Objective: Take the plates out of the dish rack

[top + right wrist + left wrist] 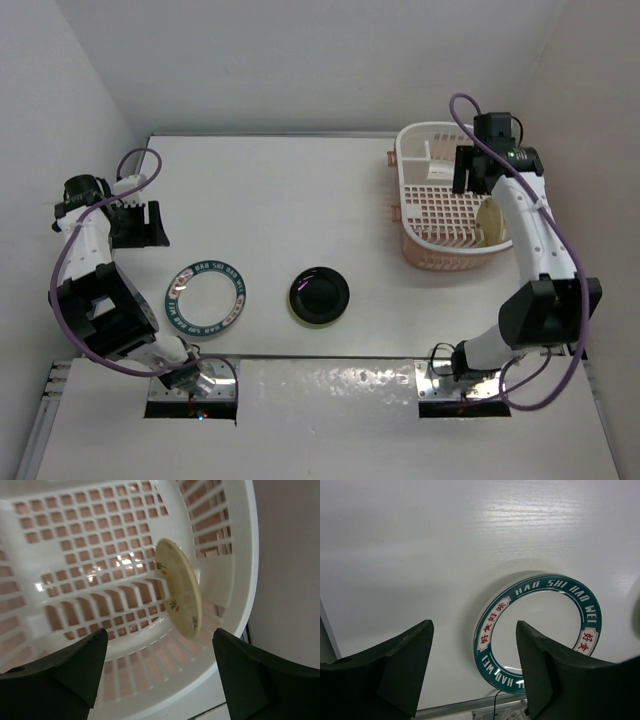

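R gripper (159, 636) wide, empty, above cream plate (180, 592) leaning on edge in dish rack (240, 540); off-centre approach could tip it or snag slots. L gripper (474, 627) apart, empty

A plain white bench (300, 190) stands boxed in by white walls (300, 60) on three sides, a glossy strip (330, 375) along its near edge.

Plate (179, 594) inside dish rack (440, 215), far right
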